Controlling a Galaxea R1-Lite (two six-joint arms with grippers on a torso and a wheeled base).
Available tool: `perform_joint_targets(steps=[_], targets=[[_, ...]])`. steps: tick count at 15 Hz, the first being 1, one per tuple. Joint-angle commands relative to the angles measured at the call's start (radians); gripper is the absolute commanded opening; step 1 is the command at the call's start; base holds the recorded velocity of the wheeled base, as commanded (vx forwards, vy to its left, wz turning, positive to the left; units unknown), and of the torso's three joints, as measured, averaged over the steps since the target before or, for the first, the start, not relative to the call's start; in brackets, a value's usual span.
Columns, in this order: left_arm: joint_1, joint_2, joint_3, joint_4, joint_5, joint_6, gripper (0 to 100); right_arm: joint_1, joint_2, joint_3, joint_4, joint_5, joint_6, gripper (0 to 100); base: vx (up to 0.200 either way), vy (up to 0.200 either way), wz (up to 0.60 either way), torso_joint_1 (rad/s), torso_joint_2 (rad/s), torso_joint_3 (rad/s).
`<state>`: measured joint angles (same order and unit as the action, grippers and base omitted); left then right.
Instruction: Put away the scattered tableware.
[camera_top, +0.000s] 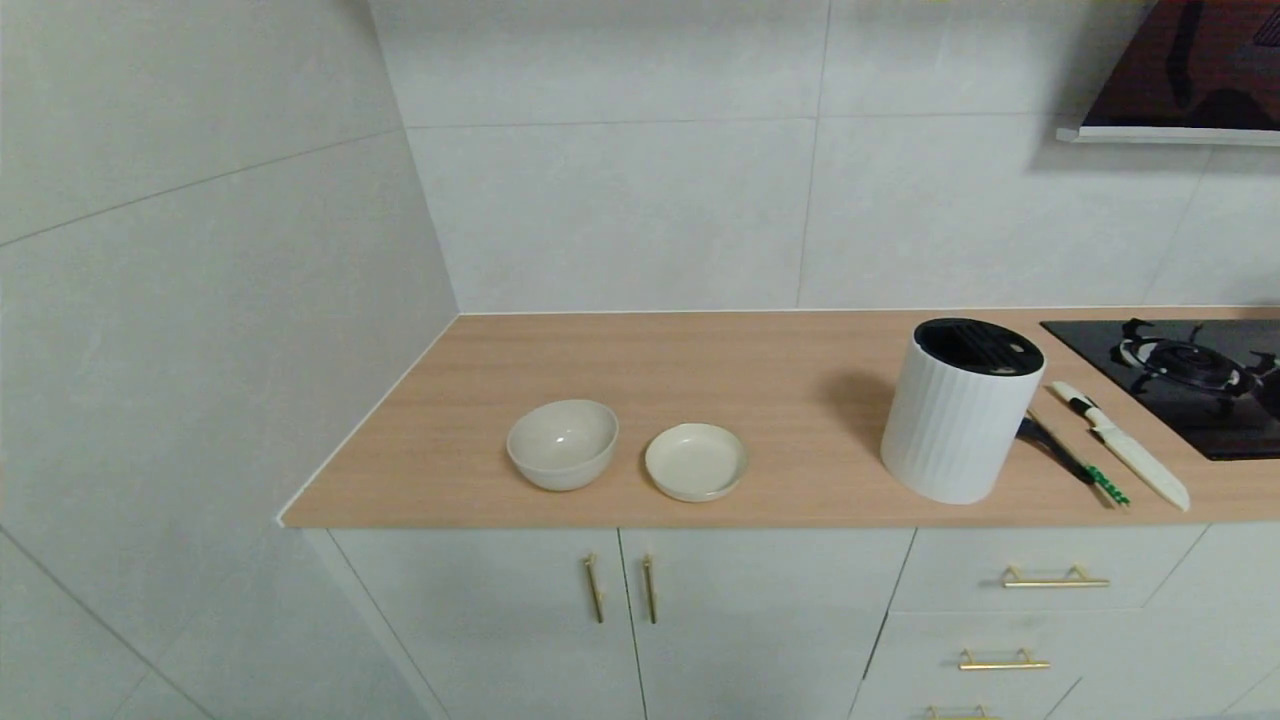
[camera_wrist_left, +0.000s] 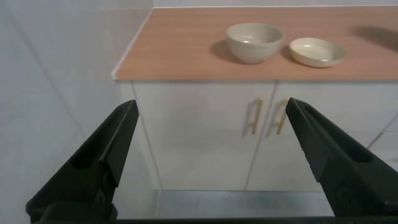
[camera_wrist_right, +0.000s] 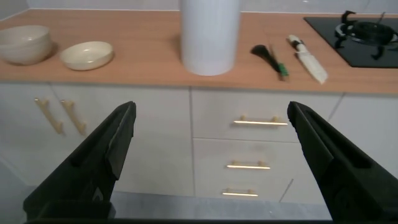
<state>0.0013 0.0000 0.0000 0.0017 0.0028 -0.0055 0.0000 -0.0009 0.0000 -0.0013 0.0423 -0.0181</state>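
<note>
Head view: the wooden counter (camera_top: 700, 350) runs from the left wall corner to a black hob (camera_top: 1180, 385) at its right end. A pale bowl (camera_top: 562, 443) and a shallow dish (camera_top: 696, 460) sit just apart near the front edge, open board behind them. Rightward stands a white ribbed holder (camera_top: 962, 410) with a slotted black top, and a black utensil (camera_top: 1070, 458) and white knife (camera_top: 1120, 443) lie beside it.

Left wrist view: the left gripper (camera_wrist_left: 211, 106) hangs spread wide, grasping nothing, below the front edge.

Right wrist view: the right gripper (camera_wrist_right: 211, 109) is likewise spread, facing the drawers
</note>
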Motion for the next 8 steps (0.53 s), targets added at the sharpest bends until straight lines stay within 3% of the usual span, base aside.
perform_joint_targets(steps=[1,7,8], targets=[[0.000,0.000,0.000,0.000,0.000,-0.001,100,0.000,0.001,0.000,0.000,0.001,0.000,100,0.000,0.200,0.00,0.002,0.00,0.007],[0.000,0.000,0.000,0.000,0.000,-0.001,100,0.000,0.001,0.000,0.000,0.001,-0.002,100,0.000,0.200,0.00,0.003,0.00,-0.002],[0.000,0.000,0.000,0.000,0.000,0.001,100,0.000,0.001,0.000,0.000,0.001,0.000,100,0.000,0.000,0.00,0.000,0.00,0.000]])
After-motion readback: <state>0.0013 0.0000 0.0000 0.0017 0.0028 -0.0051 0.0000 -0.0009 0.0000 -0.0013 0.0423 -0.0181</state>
